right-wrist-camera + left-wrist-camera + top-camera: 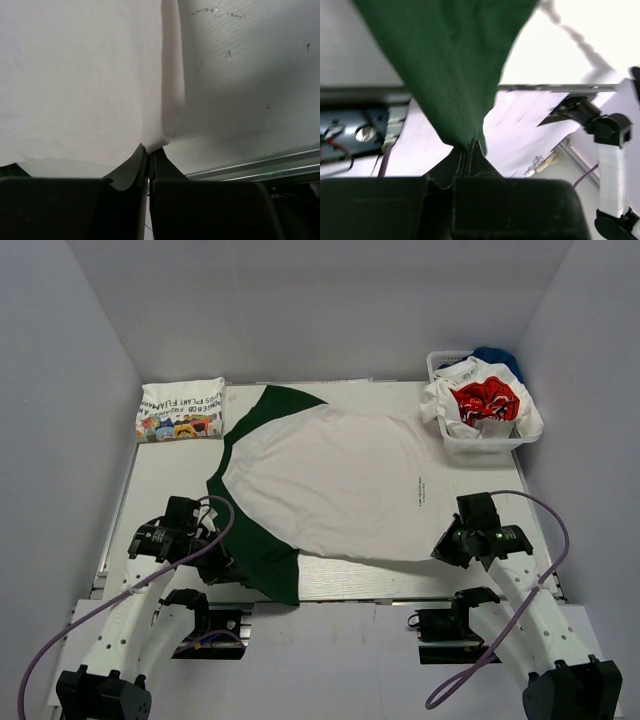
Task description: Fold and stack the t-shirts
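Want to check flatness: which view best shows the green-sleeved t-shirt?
Top external: the whole t-shirt lies spread out. Left wrist shows only pinched green cloth; right wrist only a pinched white edge.

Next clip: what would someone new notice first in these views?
A big white t-shirt with dark green sleeves lies spread across the middle of the table. The left gripper is shut on its green sleeve at the near left, the right gripper on its white edge at the near right. A folded printed t-shirt sits far left, a basket of crumpled shirts far right.
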Robot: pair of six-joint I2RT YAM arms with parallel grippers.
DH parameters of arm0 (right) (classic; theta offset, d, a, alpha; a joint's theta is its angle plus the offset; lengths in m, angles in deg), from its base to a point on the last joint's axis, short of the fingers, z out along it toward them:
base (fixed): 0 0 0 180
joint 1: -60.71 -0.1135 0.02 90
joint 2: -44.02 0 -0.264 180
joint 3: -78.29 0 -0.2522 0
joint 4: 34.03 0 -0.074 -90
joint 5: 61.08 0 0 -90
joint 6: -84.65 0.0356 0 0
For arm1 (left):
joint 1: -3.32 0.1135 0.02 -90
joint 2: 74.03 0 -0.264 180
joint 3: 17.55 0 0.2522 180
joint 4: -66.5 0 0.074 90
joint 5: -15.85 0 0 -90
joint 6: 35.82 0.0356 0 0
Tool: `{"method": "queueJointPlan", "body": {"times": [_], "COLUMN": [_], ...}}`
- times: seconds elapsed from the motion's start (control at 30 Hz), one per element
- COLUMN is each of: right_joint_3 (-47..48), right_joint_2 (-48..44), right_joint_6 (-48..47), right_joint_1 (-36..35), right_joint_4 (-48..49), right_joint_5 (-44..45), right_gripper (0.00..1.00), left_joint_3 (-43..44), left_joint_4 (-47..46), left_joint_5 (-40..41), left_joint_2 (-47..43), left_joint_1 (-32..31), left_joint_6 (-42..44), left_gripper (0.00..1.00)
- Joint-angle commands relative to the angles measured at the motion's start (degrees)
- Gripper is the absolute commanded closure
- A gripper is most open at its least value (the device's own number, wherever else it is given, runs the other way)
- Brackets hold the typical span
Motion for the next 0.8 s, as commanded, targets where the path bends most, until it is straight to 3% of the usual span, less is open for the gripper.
{"method": "queueJointPlan", "body": {"times": [0.0, 0.13, 0.27, 0.43, 0.77], "right_joint_3": [2.4, 4.6, 9.4, 17.1, 29.4], "right_joint_2": [2.5, 9.7, 15.4, 24.0, 40.7], "right_joint_6": [0.1, -1.2, -2.5, -2.7, -2.5], "right_joint_1": [-0.2, -0.2, 0.1, 0.3, 2.6], "right_joint_4": [0.3, 5.5, 10.6, 14.6, 20.8], "right_joint_5": [0.8, 0.4, 0.3, 0.6, 3.5], "right_gripper": [1.00, 1.00, 1.00, 1.00, 1.00], "left_joint_3": [3.1, 3.1, 5.9, 17.2, 39.5], "left_joint_4": [-8.5, -29.5, -42.5, -46.4, -55.8], "left_joint_5": [-3.2, -5.4, -3.3, -0.8, -0.3], "left_joint_2": [1.0, 5.4, 12.8, 31.0, 54.3], "left_joint_1": [-0.2, -0.2, -0.2, 0.4, 0.9], "left_joint_6": [0.0, -2.6, -4.3, -3.1, 1.2], "left_gripper": [1.00, 1.00, 1.00, 1.00, 1.00]}}
